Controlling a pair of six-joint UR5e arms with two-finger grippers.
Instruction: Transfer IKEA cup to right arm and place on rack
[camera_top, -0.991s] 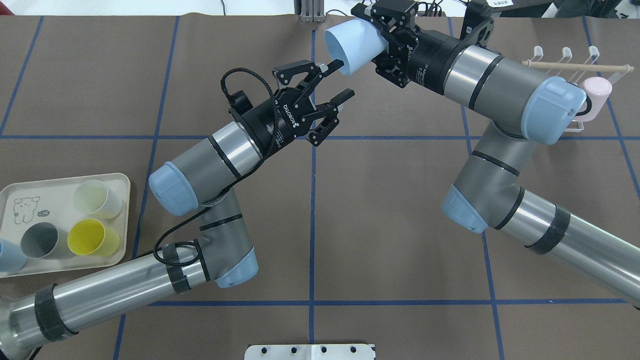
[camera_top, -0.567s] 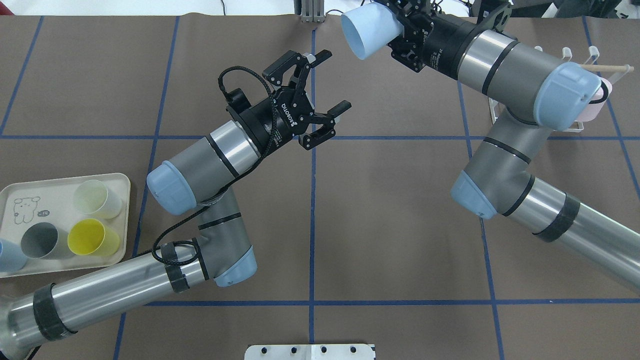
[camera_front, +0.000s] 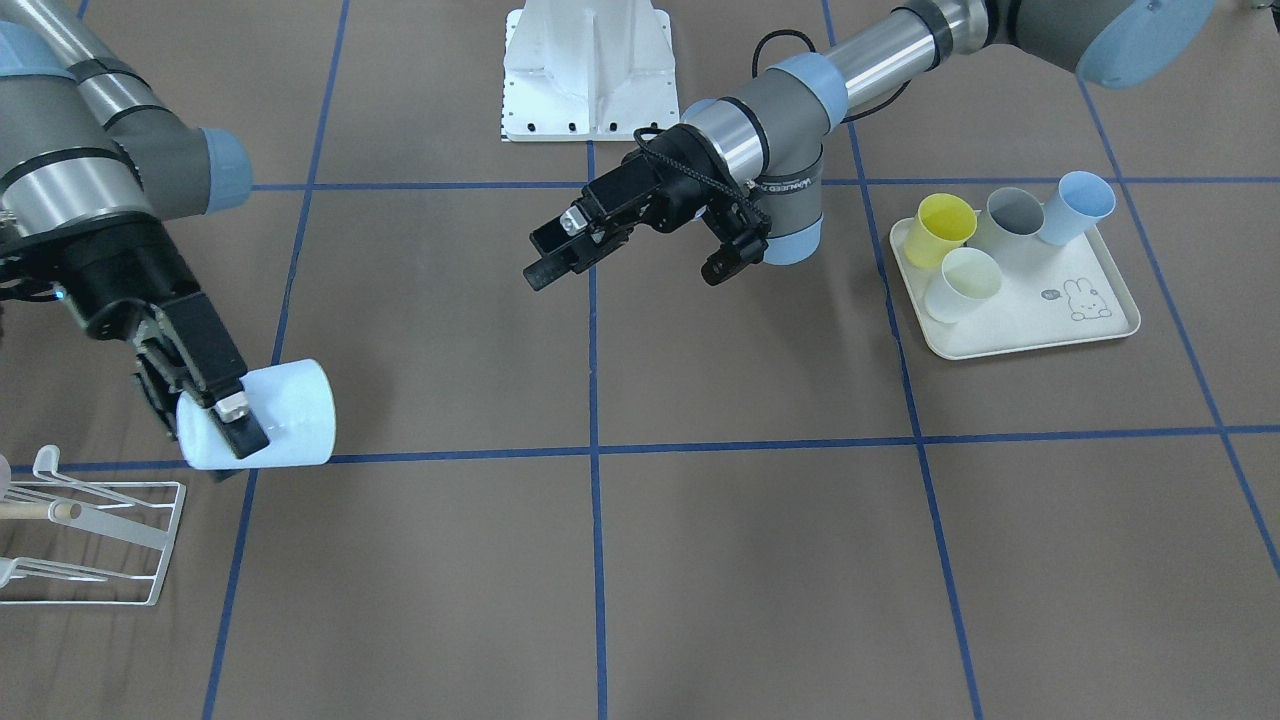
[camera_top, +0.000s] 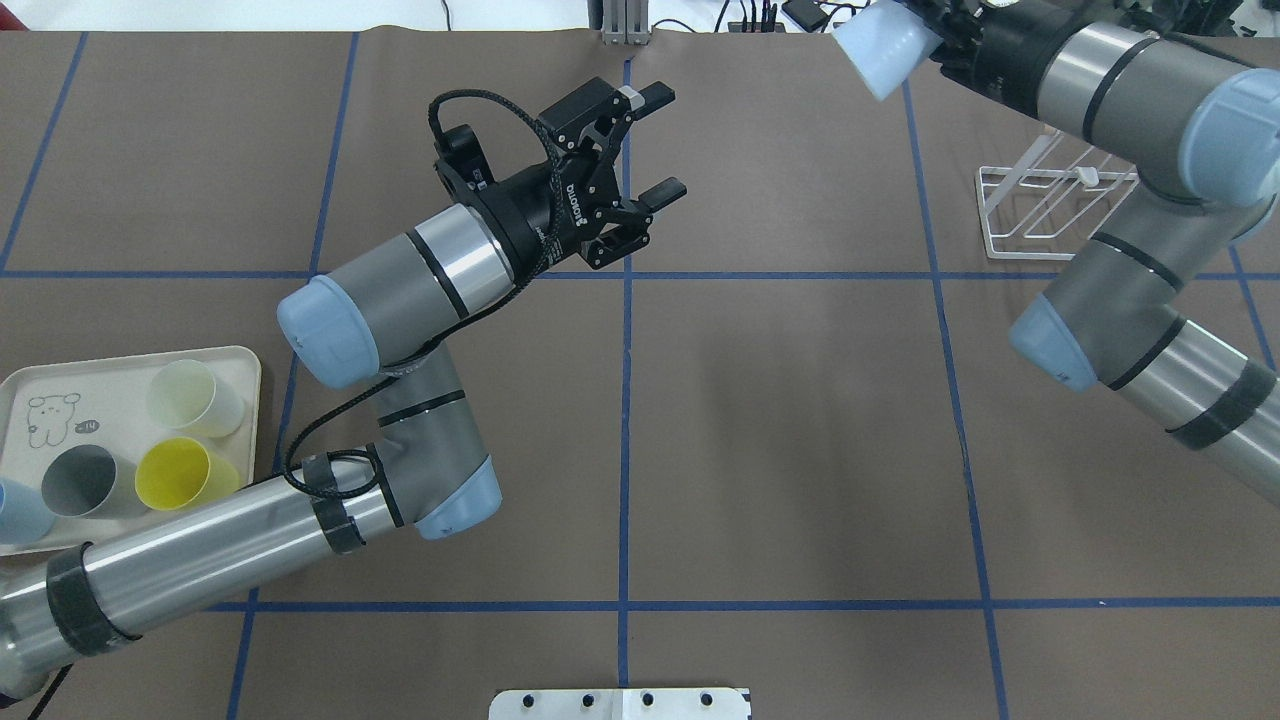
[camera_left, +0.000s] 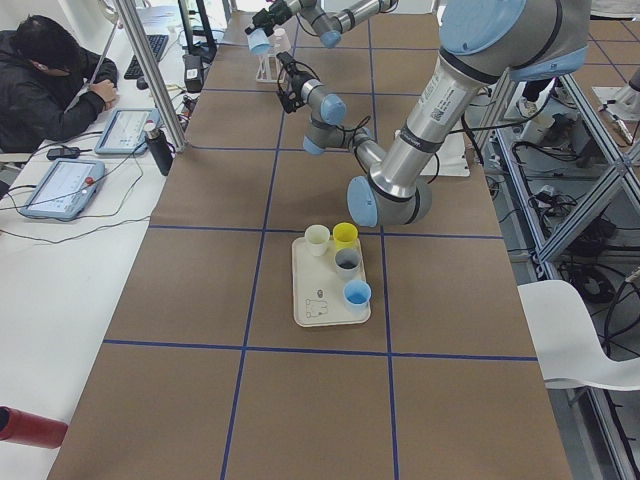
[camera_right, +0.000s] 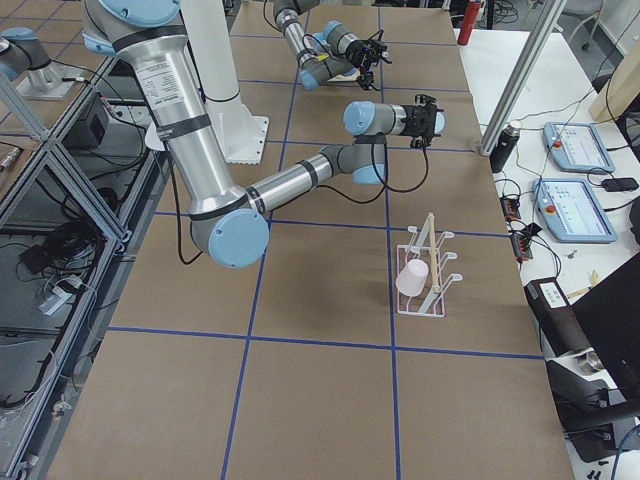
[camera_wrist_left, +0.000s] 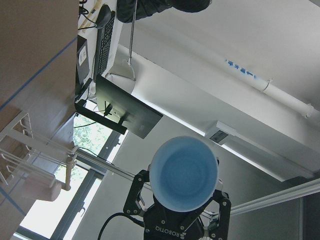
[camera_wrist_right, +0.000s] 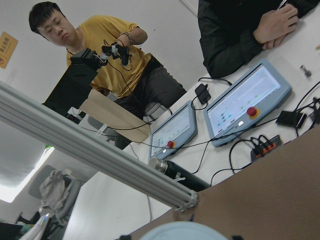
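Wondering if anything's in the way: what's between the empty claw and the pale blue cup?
Nothing: in the overhead view, only bare brown table shows between the left gripper and the pale blue cup.

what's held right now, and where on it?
Right gripper: jaws clamp the light blue cup near its closed base end. Left gripper: open, empty.

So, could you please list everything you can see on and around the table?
Rack: 1, white wire, robot's right side.
Held cup: 1, light blue, up near the rack.
Pink cup: 1, pink, on the rack.
Tray: 1, cream, robot's left side.
Tray cups: 4, yellow, grey, blue, pale, on the tray.
Base plate: 1, white, robot's edge, centre.
Consoles: 2, grey, side desk.
People: 2, yellow and black tops, at the desk.
Left fingers: black, open, empty, mid-table.
Right fingers: black, shut on the held cup.
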